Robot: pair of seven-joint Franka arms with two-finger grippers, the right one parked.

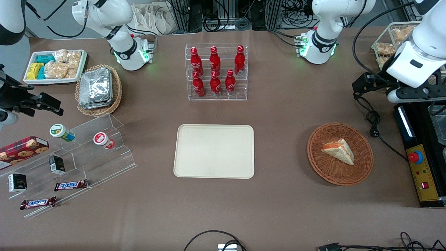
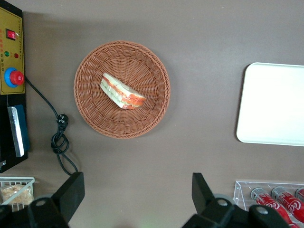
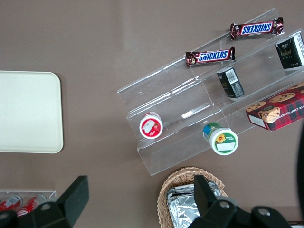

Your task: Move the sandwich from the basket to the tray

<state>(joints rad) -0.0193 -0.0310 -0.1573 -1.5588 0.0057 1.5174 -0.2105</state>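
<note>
Pale cream bread with an orange-red filling along one face: the sandwich (image 1: 338, 151) lies in the reddish-brown woven basket (image 1: 362, 167), a little off the basket's middle, resting flat on one broad side with its pointed end toward the rim nearer the front camera. Taking the basket as the landmark, the cream tray (image 1: 214, 173) sits well apart from it toward the parked arm's end of the table, bare, with open brown tablecloth between the two. A black cable loop (image 1: 373, 120) lies just beside the basket toward the working arm's end.

The gripper (image 2: 135, 197) hangs high above the table, not over the basket but off to one side of it, its two fingers spread wide and holding nothing.

By its look the wedge should be light and soft, likely to squash or shed filling if pinched hard, and the bread faces offer fair friction. The sensible hold, I judge, is across the two flat bread faces near the thick middle of the wedge, fingers straddling it, closing gently. Gripping at the thin tip or along the filling edge risks tearing or slipping. The basket's low wall leaves room for a straight descent, though the light wicker could lift with the sandwich
</note>
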